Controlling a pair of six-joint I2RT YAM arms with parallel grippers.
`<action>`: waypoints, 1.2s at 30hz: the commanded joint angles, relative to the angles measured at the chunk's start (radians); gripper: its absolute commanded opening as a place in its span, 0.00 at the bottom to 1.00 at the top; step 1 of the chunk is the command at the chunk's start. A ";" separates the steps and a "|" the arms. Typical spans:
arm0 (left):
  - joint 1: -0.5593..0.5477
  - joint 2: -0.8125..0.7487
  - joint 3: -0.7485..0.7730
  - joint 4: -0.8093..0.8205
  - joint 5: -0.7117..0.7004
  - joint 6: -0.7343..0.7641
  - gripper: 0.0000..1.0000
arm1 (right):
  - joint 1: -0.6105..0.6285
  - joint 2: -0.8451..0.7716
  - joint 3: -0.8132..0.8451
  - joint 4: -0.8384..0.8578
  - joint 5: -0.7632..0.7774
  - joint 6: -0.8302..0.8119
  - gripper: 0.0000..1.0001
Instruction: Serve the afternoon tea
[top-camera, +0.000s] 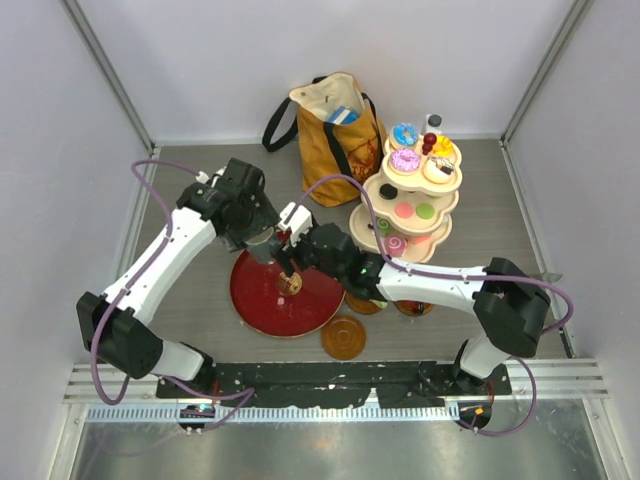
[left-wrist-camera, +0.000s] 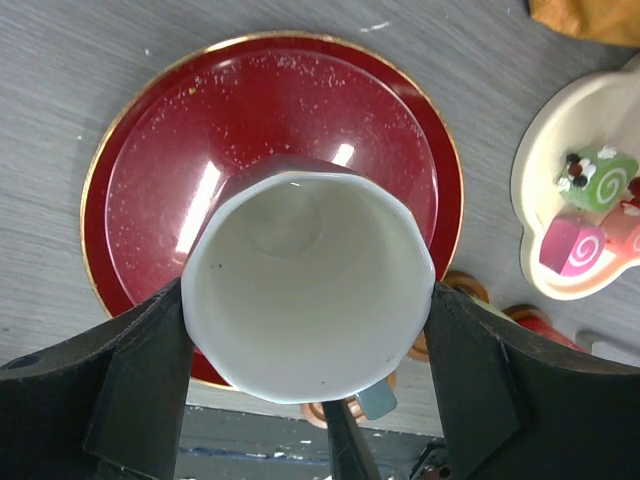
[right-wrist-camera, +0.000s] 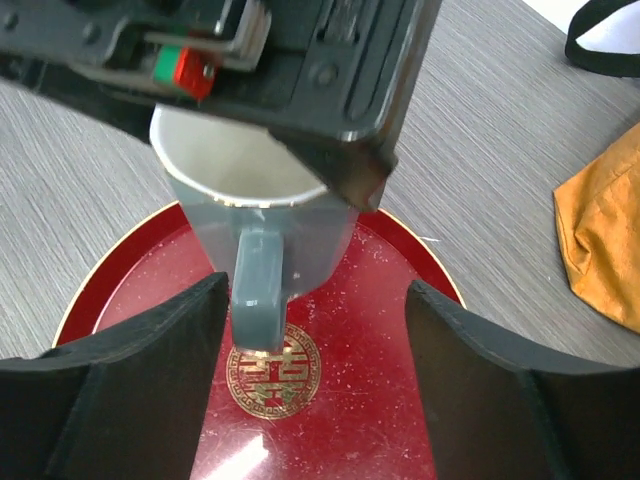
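Note:
My left gripper (left-wrist-camera: 310, 340) is shut on the rim of a grey-green mug (left-wrist-camera: 300, 290) and holds it upright above the big red tray (left-wrist-camera: 150, 180). The mug is white inside and empty. My right gripper (right-wrist-camera: 315, 370) is open well above the tray, facing the mug (right-wrist-camera: 300, 235). The mug's handle (right-wrist-camera: 260, 290) hangs between its fingers, close to the left one. In the top view both grippers meet over the tray (top-camera: 260, 300). The cream three-tier stand (top-camera: 372, 195) carries donuts (top-camera: 405, 160), macarons (top-camera: 405, 210) and roll cakes (left-wrist-camera: 570, 245).
The mustard tote bag (top-camera: 335, 140) stands behind the tray, left of the stand. A brown saucer (top-camera: 343, 337) lies in front of the tray. More saucers (top-camera: 365, 303) and a red mug (top-camera: 413, 305) sit under my right arm. Grey walls enclose the table.

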 joint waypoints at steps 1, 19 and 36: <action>-0.039 -0.067 0.004 0.025 -0.024 -0.060 0.00 | 0.024 0.002 -0.006 0.077 0.028 0.054 0.72; -0.072 -0.186 -0.027 0.016 0.007 -0.061 0.96 | 0.133 -0.042 -0.050 0.095 0.308 0.146 0.06; -0.070 -0.507 -0.229 -0.093 -0.111 -0.080 1.00 | 0.248 -0.683 -0.532 -0.078 0.213 0.261 0.06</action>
